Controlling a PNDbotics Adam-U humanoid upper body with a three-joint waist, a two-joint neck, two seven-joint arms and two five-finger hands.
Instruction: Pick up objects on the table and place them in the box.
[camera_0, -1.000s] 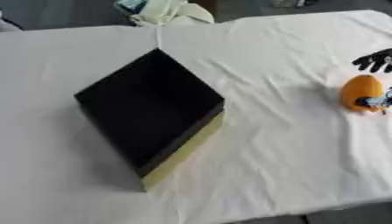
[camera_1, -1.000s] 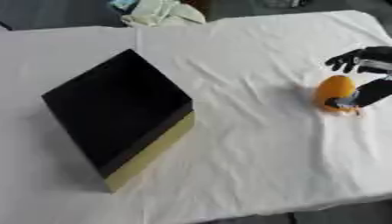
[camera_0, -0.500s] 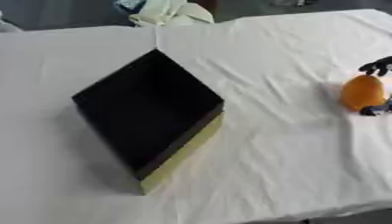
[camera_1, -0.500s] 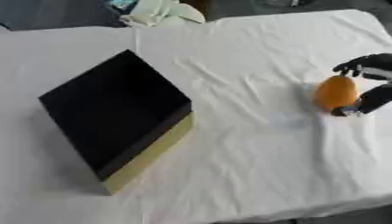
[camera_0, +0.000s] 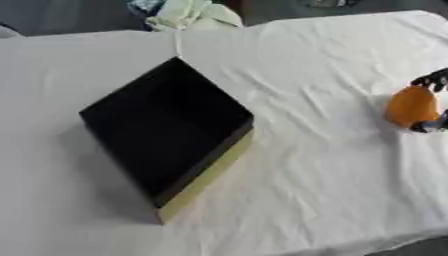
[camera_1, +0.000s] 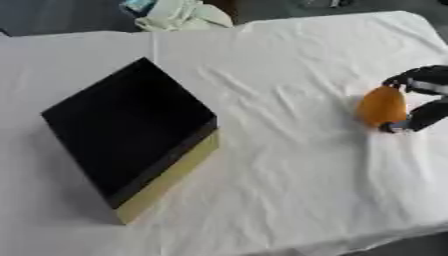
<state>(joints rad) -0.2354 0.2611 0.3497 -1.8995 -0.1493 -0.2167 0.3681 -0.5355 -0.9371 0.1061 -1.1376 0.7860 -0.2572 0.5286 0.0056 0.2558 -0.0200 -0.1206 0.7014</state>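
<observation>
Nearest, on the white-clothed table (camera_1: 289, 200), left of centre: a black box (camera_1: 127, 127) with a yellow outer wall, set cornerwise, open top up, interior dark, contents not discernible. Further back at the right edge: an orange rounded object (camera_1: 381, 106), resting on the cloth, well apart from the box. Around it, the right robot hand (camera_1: 426, 100), black, fingers curled over its top, thumb against its lower right side, closed on the object. Farthest, at the table's back edge: a pale crumpled cloth (camera_1: 184, 15).
</observation>
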